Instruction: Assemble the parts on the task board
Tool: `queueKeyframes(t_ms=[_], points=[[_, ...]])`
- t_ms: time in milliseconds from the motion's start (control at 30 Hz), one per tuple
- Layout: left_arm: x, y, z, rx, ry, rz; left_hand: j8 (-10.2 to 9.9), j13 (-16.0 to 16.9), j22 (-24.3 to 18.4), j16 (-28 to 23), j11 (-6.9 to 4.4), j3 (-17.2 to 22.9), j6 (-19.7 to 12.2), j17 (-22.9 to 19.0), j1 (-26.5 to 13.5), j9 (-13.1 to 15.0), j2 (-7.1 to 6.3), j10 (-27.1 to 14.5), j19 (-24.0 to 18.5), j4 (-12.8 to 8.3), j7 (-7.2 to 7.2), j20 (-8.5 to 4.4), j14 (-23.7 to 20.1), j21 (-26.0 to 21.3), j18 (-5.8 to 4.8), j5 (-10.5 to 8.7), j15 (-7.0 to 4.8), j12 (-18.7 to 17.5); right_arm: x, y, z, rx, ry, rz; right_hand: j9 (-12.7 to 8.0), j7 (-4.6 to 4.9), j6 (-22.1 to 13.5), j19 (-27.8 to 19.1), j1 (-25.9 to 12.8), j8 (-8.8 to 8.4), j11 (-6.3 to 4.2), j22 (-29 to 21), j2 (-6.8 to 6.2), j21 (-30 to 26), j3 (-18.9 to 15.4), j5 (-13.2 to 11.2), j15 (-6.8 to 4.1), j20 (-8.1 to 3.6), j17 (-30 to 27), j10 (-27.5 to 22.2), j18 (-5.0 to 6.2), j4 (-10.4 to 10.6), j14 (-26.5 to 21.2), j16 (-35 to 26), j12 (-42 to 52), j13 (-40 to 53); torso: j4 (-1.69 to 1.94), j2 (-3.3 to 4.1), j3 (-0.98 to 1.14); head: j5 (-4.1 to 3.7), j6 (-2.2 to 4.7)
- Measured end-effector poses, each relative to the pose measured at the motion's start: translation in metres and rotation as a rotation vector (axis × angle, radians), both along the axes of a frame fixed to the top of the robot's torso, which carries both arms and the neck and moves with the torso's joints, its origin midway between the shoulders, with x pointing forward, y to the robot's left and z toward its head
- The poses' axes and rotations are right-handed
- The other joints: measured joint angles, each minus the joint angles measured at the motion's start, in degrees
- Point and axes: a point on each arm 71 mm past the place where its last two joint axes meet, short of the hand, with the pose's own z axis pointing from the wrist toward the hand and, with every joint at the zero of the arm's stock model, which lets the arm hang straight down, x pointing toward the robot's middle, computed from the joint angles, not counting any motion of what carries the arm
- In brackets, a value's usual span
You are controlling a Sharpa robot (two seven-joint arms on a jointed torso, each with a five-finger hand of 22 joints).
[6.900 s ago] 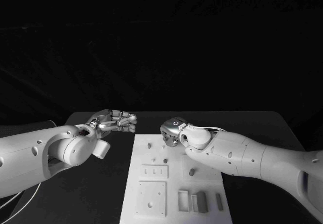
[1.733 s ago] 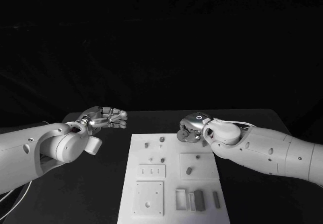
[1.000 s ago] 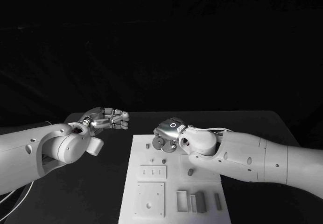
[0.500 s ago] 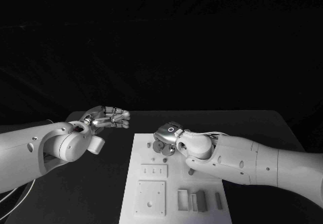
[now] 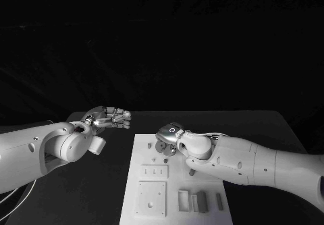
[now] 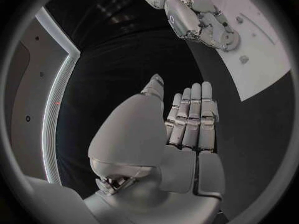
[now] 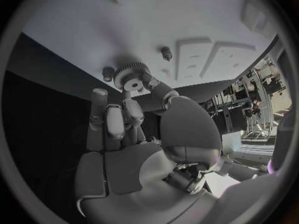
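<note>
The white task board (image 5: 135, 187) lies in the middle of the black table. My right hand (image 5: 171, 137) hovers over the board's far end and pinches a small toothed gear (image 5: 163, 148) between thumb and finger. In the right wrist view the gear (image 7: 132, 77) hangs just above the board (image 7: 206, 15), close to a short peg (image 7: 109, 73), with another peg (image 7: 167, 52) a little further on. My left hand (image 5: 108, 117) floats off the board's far left corner and holds nothing. Its fingers (image 6: 190, 119) lie straight, side by side.
On the board's near half sit a slotted plate (image 5: 154, 172), a larger square plate (image 5: 152, 197) and several upright grey blocks (image 5: 200, 201). A small peg (image 5: 147, 145) stands at the far left. Bare black table (image 5: 81, 197) flanks the board.
Over the last two seconds my right hand has carried the gear leftward and nearer across the board's far end. In the last half second it hardly moved. The left hand has stayed put.
</note>
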Motion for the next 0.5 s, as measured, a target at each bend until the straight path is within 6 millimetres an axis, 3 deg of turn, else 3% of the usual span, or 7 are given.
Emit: queueKeyframes(t_ms=[500], points=[[0.0024,-0.002,-0.0002,0.003,-0.003,-0.001,0.0,0.0,-0.1,-0.2,0.0,0.0,0.0,0.0,0.0,0.0,0.0,0.0,0.2,0.0,0.0,0.19,0.0,0.0,-0.03,0.0,0.0,0.0,0.0038,-0.0036,-0.0016,-0.01,0.0,-0.014,0.0,-0.11,0.5,0.0,-0.3,0.3,0.0,0.0,-0.33,0.0,0.2,-0.1,0.03,0.01,-0.1,0.0,0.0,-0.2,0.0,0.0,0.0,0.0,-0.13,0.04,0.03,-0.16,0.07]])
